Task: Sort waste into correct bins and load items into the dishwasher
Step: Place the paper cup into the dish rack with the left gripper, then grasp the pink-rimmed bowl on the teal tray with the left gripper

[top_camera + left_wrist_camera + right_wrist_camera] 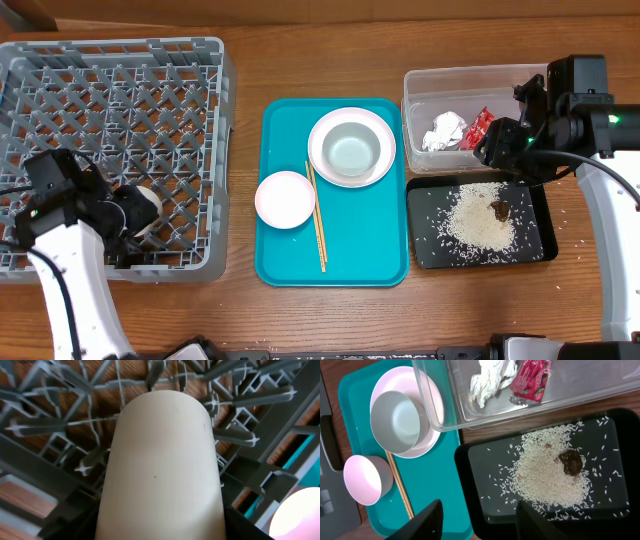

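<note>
The left gripper [140,215] is closed on the small white cup [162,470]. It holds the cup inside the grey dish rack [110,90], with the rack's pegs just under and around the cup.

The right gripper [482,522] has its fingers apart and nothing between them. Just ahead of it lies the black tray [485,455], which carries the loose rice [545,475] and the brown scrap [570,461]. Beyond the tray stands the clear tub [427,400], with the napkin [492,380] and the red wrapper [530,377] inside. To the left of this gripper is the teal tray [440,470]. On it are the white plate [395,382] with the pale bowl [395,422] on it, the pink bowl [365,480] and the chopsticks [400,485].
</note>
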Robot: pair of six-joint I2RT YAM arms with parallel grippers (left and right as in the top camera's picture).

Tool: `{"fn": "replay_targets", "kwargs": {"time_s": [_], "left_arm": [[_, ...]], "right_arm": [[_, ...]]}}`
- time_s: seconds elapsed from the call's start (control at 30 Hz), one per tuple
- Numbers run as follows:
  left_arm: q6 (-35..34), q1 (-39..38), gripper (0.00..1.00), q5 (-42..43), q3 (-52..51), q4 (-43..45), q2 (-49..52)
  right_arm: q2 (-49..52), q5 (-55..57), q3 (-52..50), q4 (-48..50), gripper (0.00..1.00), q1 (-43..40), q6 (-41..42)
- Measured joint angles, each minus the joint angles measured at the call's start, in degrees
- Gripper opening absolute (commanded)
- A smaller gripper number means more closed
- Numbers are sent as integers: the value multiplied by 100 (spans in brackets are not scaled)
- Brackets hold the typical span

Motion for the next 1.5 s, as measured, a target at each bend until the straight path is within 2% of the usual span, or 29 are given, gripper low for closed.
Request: {"fn": "replay_targets", "kwargs": {"time_s": [0.03,0.07,0.1,0.13,0.17,0.4,0.47,0.5,0.63,0.73,0.9,1.07,1.27,1.4,1.5], "left_arm": [[0,0,16,35,0,2,79],[0,0,27,61,0,2,146],[0,0,43,94,0,2,243],[0,0,67,107,0,4,306],[-2,0,98,118,0,7,387],[-63,0,100,348,39,-28,586],[-63,-2,100,538,153,-46,577],[-63,-7,100,638,232,-59,549],[-63,-177,100,885,549,-52,223],[-55,-697,100,977,688,94,-216],[17,-2052,100,1016,758,328,-557],[70,-3556,100,929,758,584,-282],[90,-4795,100,579,758,822,568],[90,-5276,91,278,758,831,1320],[90,-5464,79,144,758,844,1851]], "right_arm": [[0,0,0,-4,49,0,0],[0,0,0,-7,49,0,0],[0,0,0,-13,49,0,0],[0,2,0,-20,48,0,0],[0,0,0,-20,48,0,0],[0,2,0,-85,49,0,0],[0,2,0,-85,53,0,2],[0,2,0,-90,56,0,-9],[0,11,0,-166,79,0,-17],[0,31,0,-212,86,0,-28],[0,35,0,-243,90,0,-46],[0,35,0,-243,95,0,-39],[0,37,0,-243,96,0,-42],[0,37,0,-240,97,0,-42],[0,37,0,-240,97,-2,-46]]}}
